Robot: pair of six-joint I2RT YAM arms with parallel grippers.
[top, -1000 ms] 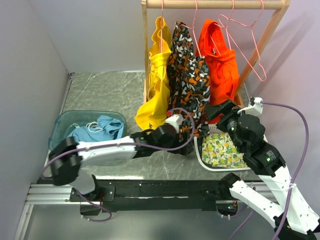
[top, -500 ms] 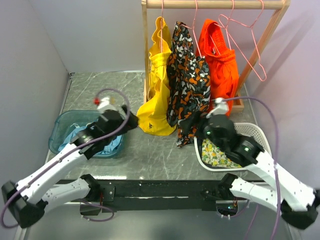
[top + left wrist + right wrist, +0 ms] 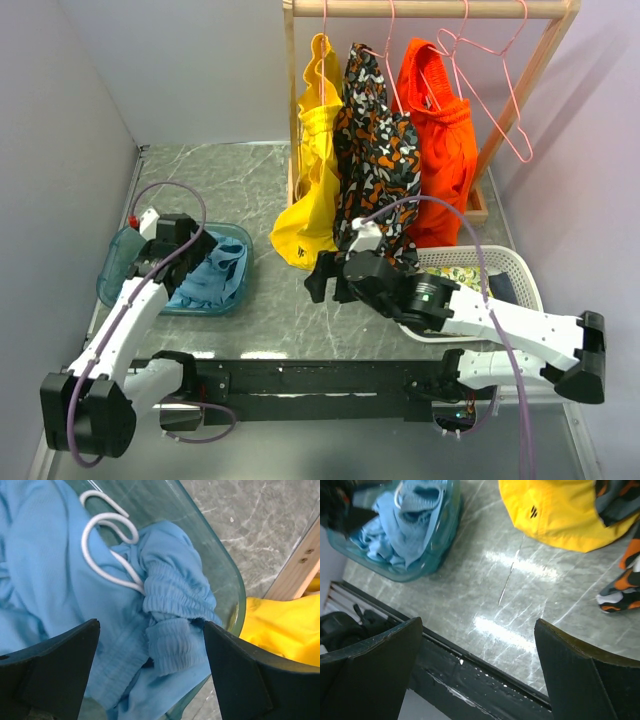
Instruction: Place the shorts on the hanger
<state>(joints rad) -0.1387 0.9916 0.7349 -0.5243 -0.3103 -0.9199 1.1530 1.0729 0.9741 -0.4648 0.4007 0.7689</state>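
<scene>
Shorts (image 3: 165, 605): light-blue, lay bunched in a teal plastic bin (image 3: 220, 565), with the gathered waistband and white drawstring (image 3: 107, 550) on top.
Left gripper (image 3: 151, 630): hung over the bin with jaws spread wide, its fingers flanking the waistband, gripping nothing.
Right gripper (image 3: 479, 625): was wide open and empty, above the bare grey marble table (image 3: 520, 580).
Hanger (image 3: 500, 100): empty pink wire, hung on the wooden rail (image 3: 430, 8), well apart from the shorts.
Rail: also carried a yellow garment (image 3: 315, 170), a patterned garment (image 3: 378, 150) and orange shorts (image 3: 440, 140).
White basket (image 3: 510, 262): held a lemon-print cloth (image 3: 465, 275).
</scene>
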